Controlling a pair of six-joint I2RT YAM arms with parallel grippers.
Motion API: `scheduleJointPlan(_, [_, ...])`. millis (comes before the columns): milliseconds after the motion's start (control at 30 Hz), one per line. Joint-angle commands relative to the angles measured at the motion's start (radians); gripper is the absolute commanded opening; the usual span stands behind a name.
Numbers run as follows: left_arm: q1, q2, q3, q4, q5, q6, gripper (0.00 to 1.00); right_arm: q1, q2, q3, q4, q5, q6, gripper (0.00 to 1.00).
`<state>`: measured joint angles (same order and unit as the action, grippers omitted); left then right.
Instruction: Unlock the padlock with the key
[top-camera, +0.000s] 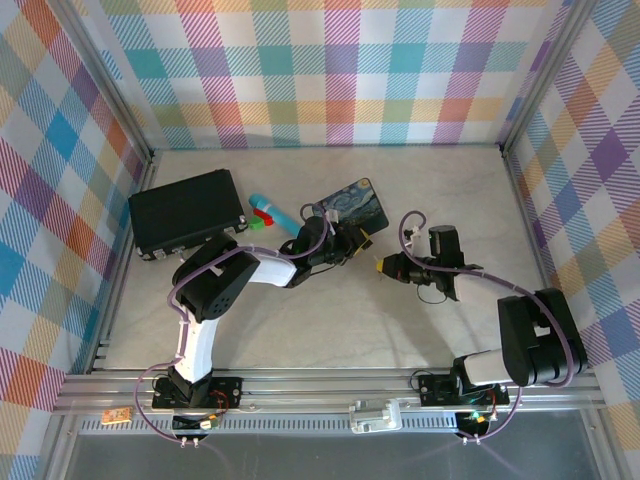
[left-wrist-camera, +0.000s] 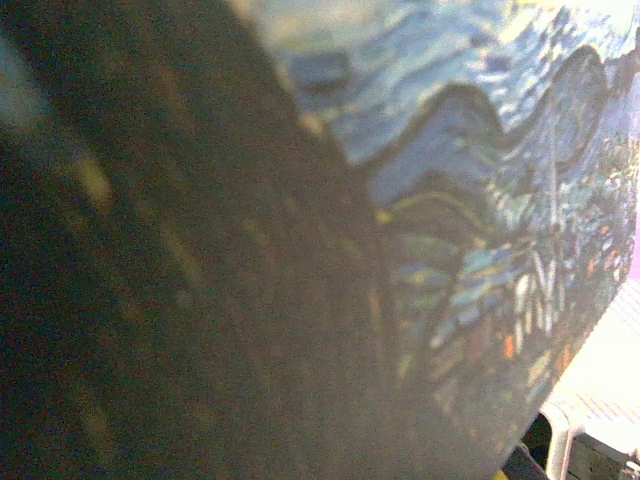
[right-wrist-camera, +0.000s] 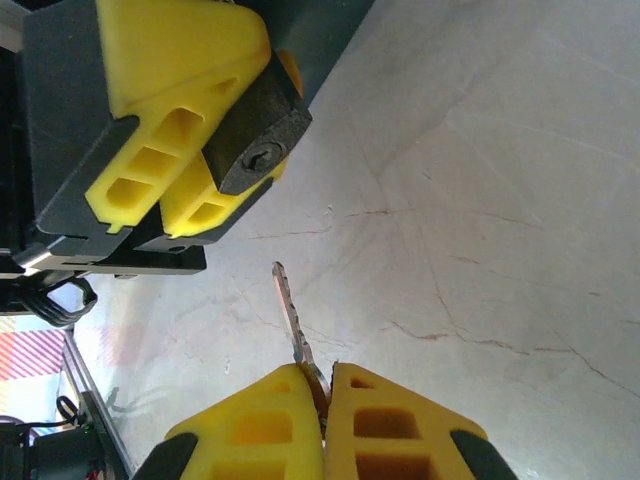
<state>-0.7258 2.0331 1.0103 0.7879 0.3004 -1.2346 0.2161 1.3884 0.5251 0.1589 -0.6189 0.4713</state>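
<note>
Since the right gripper (right-wrist-camera: 322, 400) is pinching the key (right-wrist-camera: 293, 315) with its blade pointing up at the padlock (right-wrist-camera: 250, 140), which the left gripper (right-wrist-camera: 235, 135) has clamped with the keyhole (right-wrist-camera: 262, 155) facing the key, it's basically lined up; tip's near, not touching, hole looks slightly off-axis.

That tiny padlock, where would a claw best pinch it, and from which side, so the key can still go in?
Pinch the padlock by its dark squarish body, across opposite sides, coming from the end away from the keyhole. The left claw holds it that way, which leaves the keyhole face bare and turned toward the key in the right claw.
</note>
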Motion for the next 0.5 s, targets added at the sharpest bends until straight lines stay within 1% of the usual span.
scheduleJointPlan(0, [0.013,-0.013,-0.038,0.021,0.065,-0.076,0.00,-0.005,0.023,0.014,0.081,-0.071,0.019,0.00])
scheduleJointPlan(167, [0.019,0.011,-0.062,0.097,0.069,-0.096,0.00,-0.006,0.075,0.025,0.130,-0.081,0.045,0.00])
scheduleJointPlan(267, [0.022,0.008,-0.068,0.096,0.071,-0.095,0.00,-0.006,0.103,0.030,0.156,-0.070,0.062,0.00])
scheduleJointPlan(467, [0.023,0.004,-0.077,0.092,0.068,-0.087,0.00,-0.006,0.124,0.046,0.194,-0.091,0.082,0.00])
